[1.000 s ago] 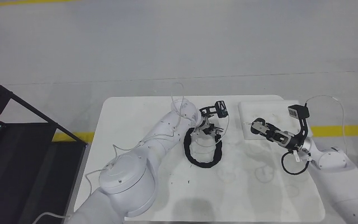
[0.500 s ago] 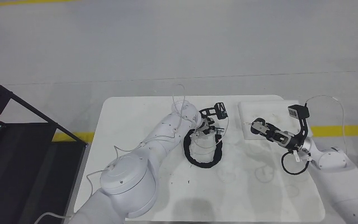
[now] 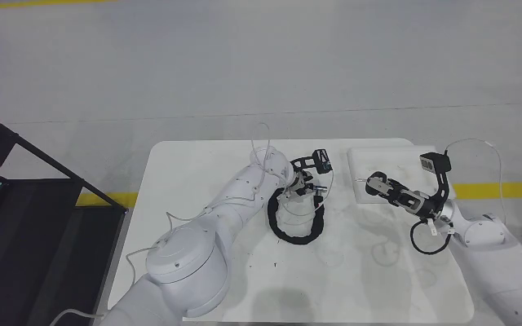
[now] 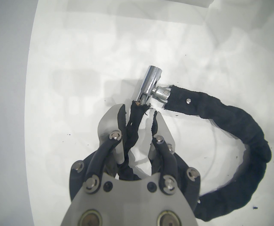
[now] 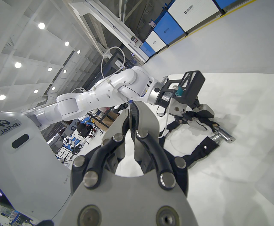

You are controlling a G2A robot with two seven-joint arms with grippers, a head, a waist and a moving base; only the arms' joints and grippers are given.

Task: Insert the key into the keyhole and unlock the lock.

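Print shows in the right wrist view, on the hall's far wall. There is a short dark word beside a small round logo on a large white panel [image 5: 193,11], and a like mark in white on the blue panel [image 5: 166,30] just beside it. A smaller white panel [image 5: 154,40] farther along carries another, too small to make out. In the top view a yellow floor line [image 3: 493,190] runs beside the table [image 3: 204,171].

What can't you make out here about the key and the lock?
- Key: the shut right claw hides any key, right wrist view; too small in top view.
- Keyhole: lock cylinder end faces away, left wrist view.
- Cable stretch: under left claw, left wrist view.
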